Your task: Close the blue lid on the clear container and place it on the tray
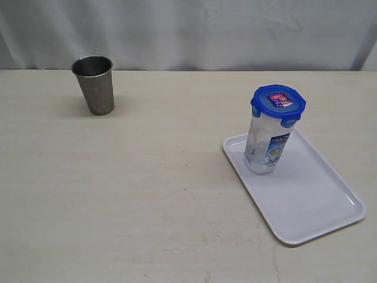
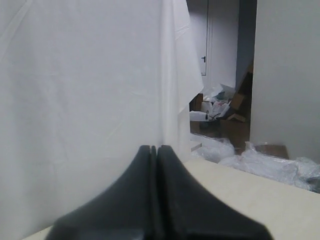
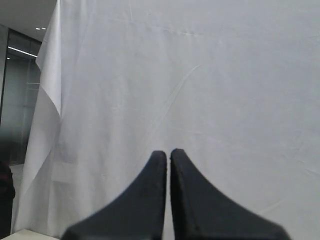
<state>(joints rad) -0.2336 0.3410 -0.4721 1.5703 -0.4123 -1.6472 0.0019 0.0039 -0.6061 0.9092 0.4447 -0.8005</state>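
- Because the two black fingers of the left gripper [image 2: 154, 150] press flat against each other, it is closed and holds nothing.
- The right gripper [image 3: 167, 154] is closed too. Only a thin line of white shows between its fingers, and nothing is in them.
- On the tabletop [image 1: 147, 194], the tray [image 1: 318, 206] lies nearest, by the near right corner. It is white and flat with a low rim, and it sits at a slant to the table edges.
- The clear container [image 1: 266, 150] stands up on the tray, close to the tray's far left corner. It has a blue and white label on its side.
- The blue lid [image 1: 278, 105] sits on top of the clear container and covers its mouth. Its red and white sticker faces up. The side flaps that show hang down against the container.
- Farther back, a grey steel cup [image 1: 95, 84] stands near the far left corner of the tabletop with its open end up. It is well apart from the tray.
- A white cloth [image 1: 206, 29] hangs behind the far edge of the tabletop.
- Past the edge of the cloth in the left wrist view, there are boxes [image 2: 235, 107] and crumpled clear plastic [image 2: 260, 160] in a dim room.
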